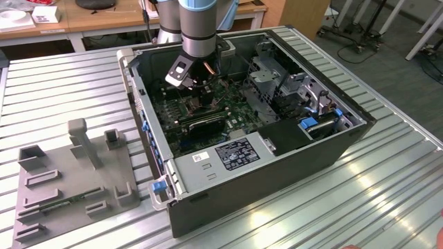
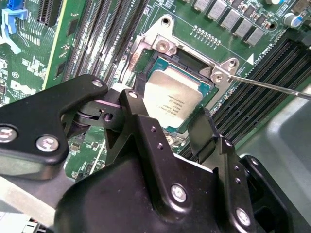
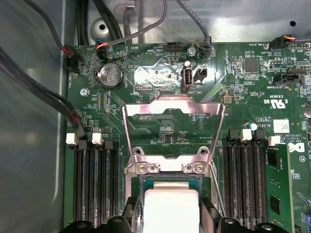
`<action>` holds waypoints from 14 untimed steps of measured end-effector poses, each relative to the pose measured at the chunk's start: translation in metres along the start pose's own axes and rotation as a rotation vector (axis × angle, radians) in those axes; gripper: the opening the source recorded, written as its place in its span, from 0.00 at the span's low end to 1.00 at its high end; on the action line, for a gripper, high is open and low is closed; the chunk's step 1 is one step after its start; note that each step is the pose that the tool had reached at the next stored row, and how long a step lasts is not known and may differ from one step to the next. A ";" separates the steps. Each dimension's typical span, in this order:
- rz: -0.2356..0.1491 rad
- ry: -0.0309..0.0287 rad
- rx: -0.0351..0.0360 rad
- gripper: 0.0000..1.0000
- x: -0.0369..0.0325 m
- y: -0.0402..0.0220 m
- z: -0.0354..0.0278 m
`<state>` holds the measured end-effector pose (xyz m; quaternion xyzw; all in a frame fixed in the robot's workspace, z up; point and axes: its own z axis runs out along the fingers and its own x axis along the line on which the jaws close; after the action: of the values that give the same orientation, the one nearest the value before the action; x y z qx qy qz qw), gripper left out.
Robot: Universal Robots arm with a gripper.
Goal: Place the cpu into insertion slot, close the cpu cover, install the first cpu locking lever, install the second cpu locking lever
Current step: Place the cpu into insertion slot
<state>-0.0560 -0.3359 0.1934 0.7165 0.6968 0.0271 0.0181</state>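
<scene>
A: Arms and tools, counted?

B: One arm and one gripper (image 1: 197, 87), reaching down into one open computer case (image 1: 277, 171) on the slatted metal table (image 1: 374, 207). One grey fixture tray (image 1: 69, 176) lies at the exterior view's left of the case, well apart from the arm.

A: State of the pincer?

B: Two black fingers (image 2: 146, 128), closed on the cpu (image 2: 177, 99), one against each of two opposite edges.

A: Where does the cpu sit?

B: One cpu, silvery top up, level over the insertion slot (image 2: 187, 59). It looks to be down in the socket. Whether it is fully seated I cannot tell, as the fingers hide two of its edges.

A: Cover?

B: One cpu cover (image 3: 172, 116), swung open on the far side of the socket. The green motherboard (image 3: 252, 87) shows through its cut-out.

A: Levers?

B: One thin locking lever (image 2: 272, 88) counted in the second wrist view. It is a bare rod running out from a socket corner.

A: Other items?

B: Two banks of long black memory slots (image 3: 95, 184), one on either side of the socket. One coin cell (image 3: 109, 75) on the far part of the board.
</scene>
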 end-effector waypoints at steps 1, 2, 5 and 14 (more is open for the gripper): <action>0.000 -0.0001 0.0000 0.62 0.0000 0.0000 0.0000; 0.000 0.0000 0.0000 0.62 0.0000 0.0000 0.0000; 0.000 -0.0001 0.0000 0.62 0.0001 0.0000 0.0000; 0.000 -0.0003 0.0002 0.54 0.0001 -0.0001 -0.0001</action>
<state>-0.0561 -0.3358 0.1935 0.7166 0.6968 0.0270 0.0181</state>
